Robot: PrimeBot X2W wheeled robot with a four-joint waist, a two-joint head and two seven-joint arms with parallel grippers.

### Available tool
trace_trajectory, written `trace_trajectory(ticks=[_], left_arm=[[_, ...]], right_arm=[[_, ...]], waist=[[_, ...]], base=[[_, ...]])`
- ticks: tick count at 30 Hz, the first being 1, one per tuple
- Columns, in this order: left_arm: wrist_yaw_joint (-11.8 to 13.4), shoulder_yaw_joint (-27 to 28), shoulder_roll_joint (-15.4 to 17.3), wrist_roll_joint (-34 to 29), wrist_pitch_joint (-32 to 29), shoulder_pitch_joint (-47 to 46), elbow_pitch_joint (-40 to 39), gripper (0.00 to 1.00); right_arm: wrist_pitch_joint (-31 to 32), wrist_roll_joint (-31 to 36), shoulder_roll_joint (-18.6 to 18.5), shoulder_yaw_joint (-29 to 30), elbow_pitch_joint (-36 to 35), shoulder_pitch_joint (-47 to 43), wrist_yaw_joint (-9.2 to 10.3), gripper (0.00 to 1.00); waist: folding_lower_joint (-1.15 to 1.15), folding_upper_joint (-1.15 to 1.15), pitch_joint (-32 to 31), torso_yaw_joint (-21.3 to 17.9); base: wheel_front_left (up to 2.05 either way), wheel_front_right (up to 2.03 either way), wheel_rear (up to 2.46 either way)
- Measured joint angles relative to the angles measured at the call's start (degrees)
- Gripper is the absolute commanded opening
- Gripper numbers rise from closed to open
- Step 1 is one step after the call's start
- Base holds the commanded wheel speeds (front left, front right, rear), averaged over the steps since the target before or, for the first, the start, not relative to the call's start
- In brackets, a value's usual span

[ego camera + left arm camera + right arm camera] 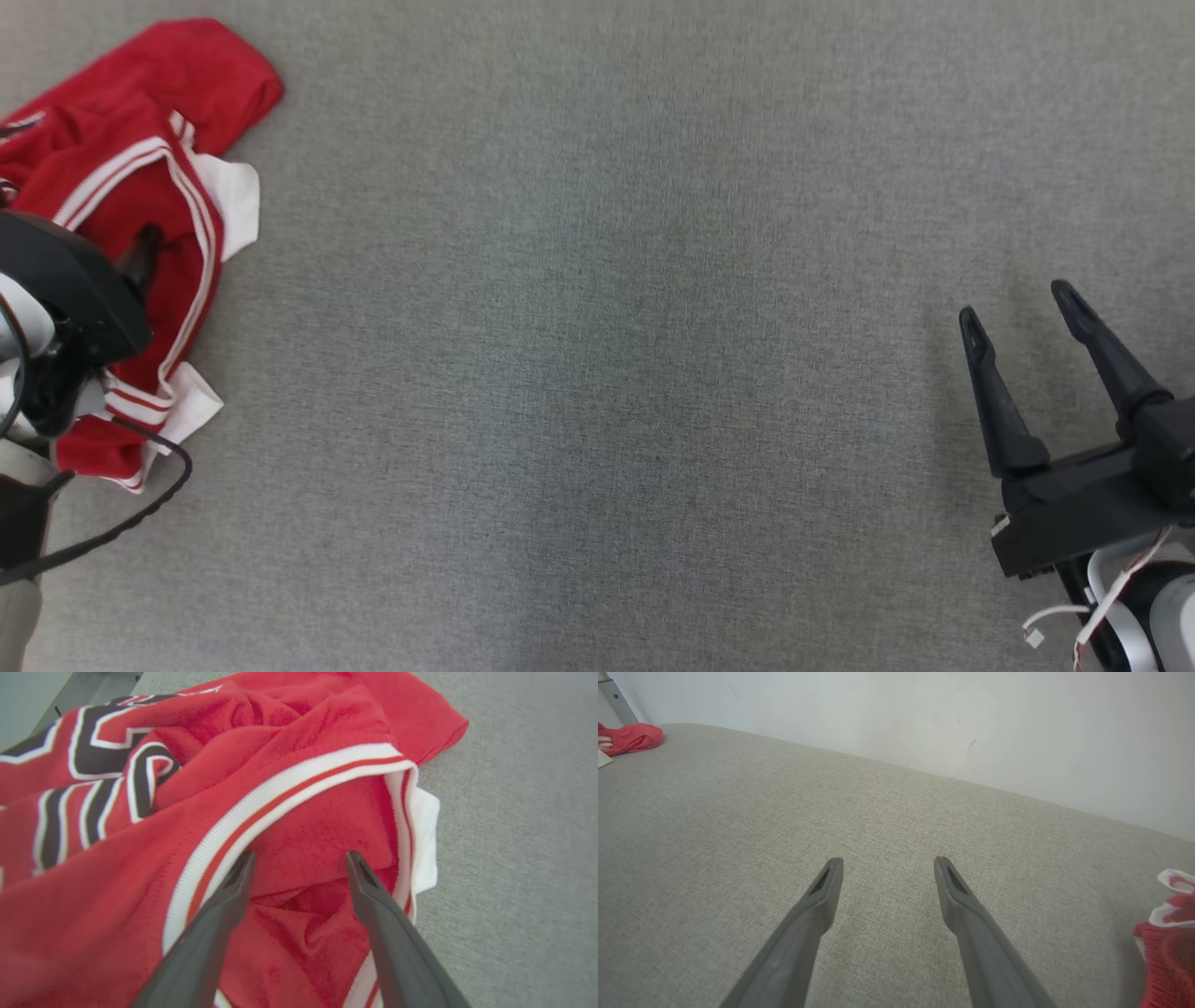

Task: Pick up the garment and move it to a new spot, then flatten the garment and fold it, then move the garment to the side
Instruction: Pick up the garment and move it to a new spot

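The garment (121,121) is a crumpled red jersey with white-and-red ribbed trim, lying at the far left of the grey fabric surface (616,355). In the left wrist view the garment (280,732) also shows dark striped lettering. My left gripper (301,858) is open just above it, fingertips spread over a red fold inside the trimmed opening, nothing pinched between them. One of its fingers (142,254) shows in the head view over the cloth. My right gripper (1018,303) hovers open and empty at the lower right, far from the garment (633,737).
A pale wall (924,714) stands behind the surface's far edge. A separate red and white piece of cloth (1169,938) lies at the right edge of the right wrist view. A black cable (140,509) loops beside my left wrist.
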State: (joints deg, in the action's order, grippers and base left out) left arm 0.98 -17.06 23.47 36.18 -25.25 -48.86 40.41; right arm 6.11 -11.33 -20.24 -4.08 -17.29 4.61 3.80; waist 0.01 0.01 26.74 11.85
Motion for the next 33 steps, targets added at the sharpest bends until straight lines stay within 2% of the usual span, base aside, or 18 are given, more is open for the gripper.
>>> trace_trajectory(ticks=[10,11,12,18,23,30,33], left_arm=[[1.31,-0.85,-0.07,-2.47,0.18,-2.07,4.74,1.00],[1.51,-0.87,-0.20,-2.46,0.43,-2.09,5.04,0.46],[1.52,-0.88,-0.37,-2.46,0.74,-2.09,5.26,0.00],[1.43,-1.77,-1.20,-2.65,1.98,-2.84,7.04,0.00],[-0.36,-2.78,-2.42,-3.33,3.75,-3.30,7.47,0.00],[-5.38,-6.66,-6.97,-4.50,8.64,-3.41,4.25,0.00],[-6.14,-7.84,-7.94,-5.08,10.37,-3.53,2.16,0.00]], right_arm=[[1.47,0.57,-0.10,-0.31,-0.86,0.95,0.00,1.00],[1.53,0.65,-0.12,-0.30,-0.92,0.92,0.01,1.00],[1.54,0.79,-0.15,-0.29,-1.04,0.90,0.07,1.00],[2.01,0.87,-0.15,-0.41,-0.34,1.12,0.23,1.00],[1.93,0.86,0.76,-1.29,1.31,1.94,0.23,1.00],[-0.04,-0.43,3.00,-1.64,6.14,2.65,0.32,1.00],[-0.91,-1.05,4.39,-2.12,7.65,2.68,0.32,1.00]], waist=[[-0.01,0.00,2.86,-0.04],[-0.01,0.00,2.83,-0.07],[-0.01,0.00,2.83,-0.09],[-0.02,0.00,2.30,-0.12],[-0.01,0.00,0.81,-0.11],[-0.01,-0.01,-3.39,-0.29],[-0.02,-0.01,-5.50,-0.46]], base=[[0.00,0.00,0.00],[0.00,0.00,0.00],[0.00,0.00,0.00],[0.00,0.00,0.00],[0.00,0.00,0.00],[0.00,0.00,0.00],[0.00,0.00,0.00]])
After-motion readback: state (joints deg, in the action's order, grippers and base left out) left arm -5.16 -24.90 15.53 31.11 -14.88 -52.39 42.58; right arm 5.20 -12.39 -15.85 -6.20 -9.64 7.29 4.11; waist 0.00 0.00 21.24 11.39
